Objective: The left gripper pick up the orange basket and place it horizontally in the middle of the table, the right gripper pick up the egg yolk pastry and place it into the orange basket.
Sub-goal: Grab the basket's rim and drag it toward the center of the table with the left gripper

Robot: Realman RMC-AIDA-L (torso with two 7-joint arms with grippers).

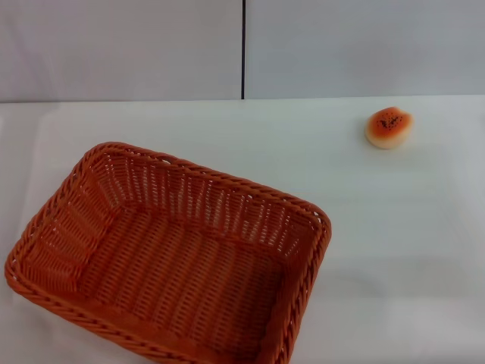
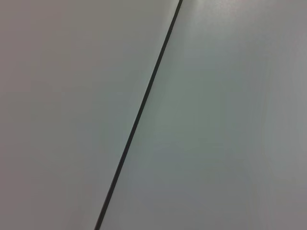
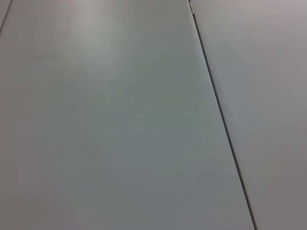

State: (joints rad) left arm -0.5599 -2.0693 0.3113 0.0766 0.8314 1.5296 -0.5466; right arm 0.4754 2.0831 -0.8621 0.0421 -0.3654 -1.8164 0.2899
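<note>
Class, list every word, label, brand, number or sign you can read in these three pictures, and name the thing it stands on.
None: no readable text in any view.
The orange basket has plain weave with no label.
The egg yolk pastry carries only dark sesame seeds, no print.
The table is bare white.
Both wrist views show only grey wall panels with a dark seam.
Neither gripper is in view.

Head view down onto table [image 1: 394, 227], both wrist views facing seamed wall [image 2: 230, 120]

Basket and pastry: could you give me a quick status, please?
Both grippers out of view. Orange basket empty, skewed, near left. Egg yolk pastry far right on table, nothing between them.
</note>
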